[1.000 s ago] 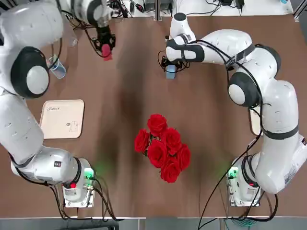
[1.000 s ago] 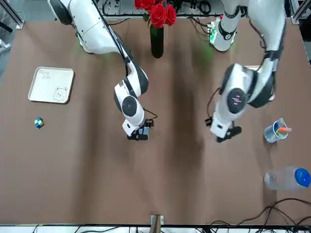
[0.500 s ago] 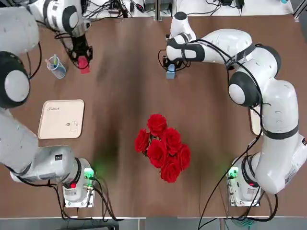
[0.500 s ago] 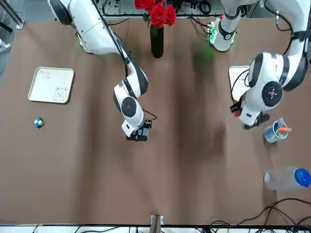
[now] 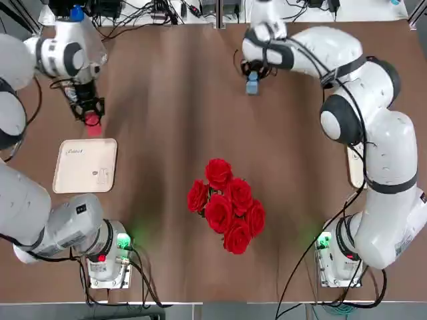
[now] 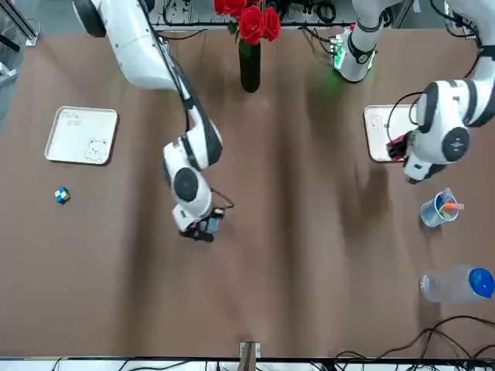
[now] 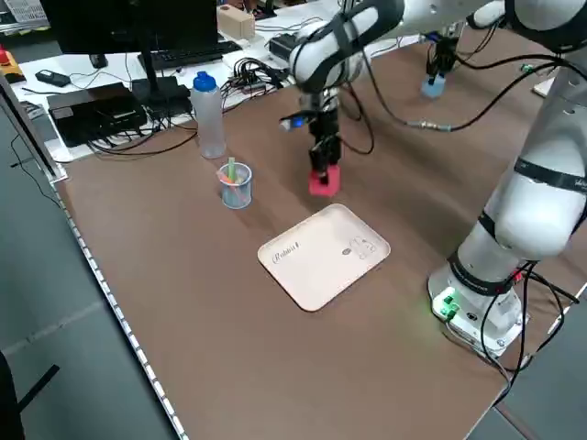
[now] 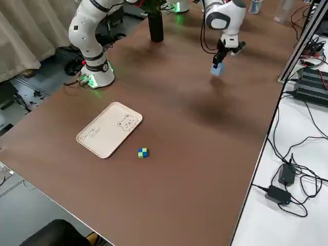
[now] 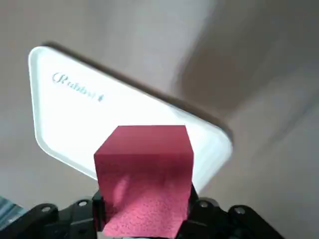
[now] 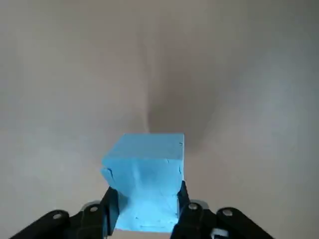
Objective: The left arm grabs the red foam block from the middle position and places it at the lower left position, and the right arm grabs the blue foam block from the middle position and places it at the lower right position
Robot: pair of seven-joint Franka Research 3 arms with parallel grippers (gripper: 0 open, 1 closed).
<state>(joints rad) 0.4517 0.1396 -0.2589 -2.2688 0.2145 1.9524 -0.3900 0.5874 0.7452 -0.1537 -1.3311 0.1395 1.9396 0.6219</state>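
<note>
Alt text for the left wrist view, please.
Left gripper clamps the red foam block between its fingers, raised above the table. Behind the block, partly hidden by it, lies a pale tray with "Rabbit" lettering.

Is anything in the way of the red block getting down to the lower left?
Possibly: a tray lies on the table just ahead of the red block, held in the left gripper, towards the robot's base.
</note>
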